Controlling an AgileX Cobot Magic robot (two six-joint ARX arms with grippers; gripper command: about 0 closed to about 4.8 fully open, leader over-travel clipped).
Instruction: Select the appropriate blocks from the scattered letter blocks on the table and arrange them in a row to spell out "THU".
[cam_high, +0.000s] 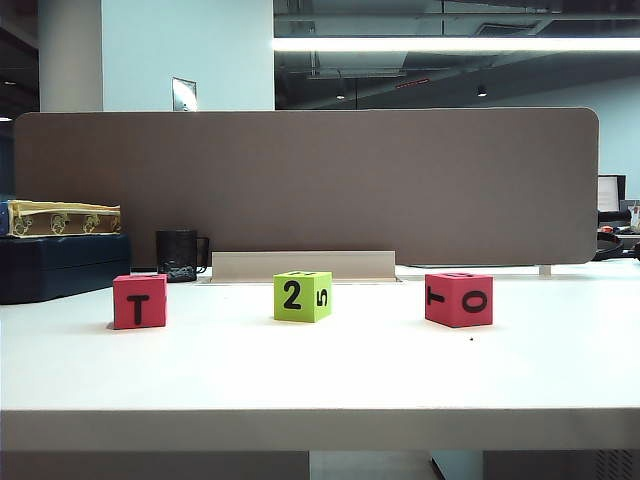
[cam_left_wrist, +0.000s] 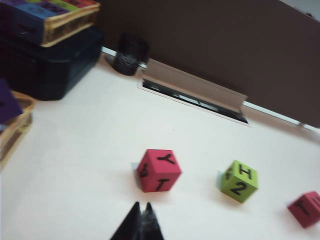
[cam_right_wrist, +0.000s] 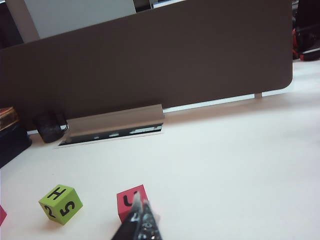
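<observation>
White worktop (cam_high: 320, 380) runs back to a grey-brown partition (cam_high: 300, 180). Three letter blocks sit in a loose row, well apart — a red block showing T (cam_high: 139, 301), a lime green block showing 2 (cam_high: 302, 296), a red block showing O (cam_high: 459, 299). Left hand (cam_left_wrist: 141, 222) hovers near the T block, fingers together; right hand (cam_right_wrist: 141, 220), also closed, hangs over the other red one.

Left gripper (cam_left_wrist: 141, 220) — jaws pressed together, empty, raised above the table, right gripper (cam_right_wrist: 141, 220) — jaws likewise closed, empty, tips blurred, neither arm visible in exterior view
</observation>
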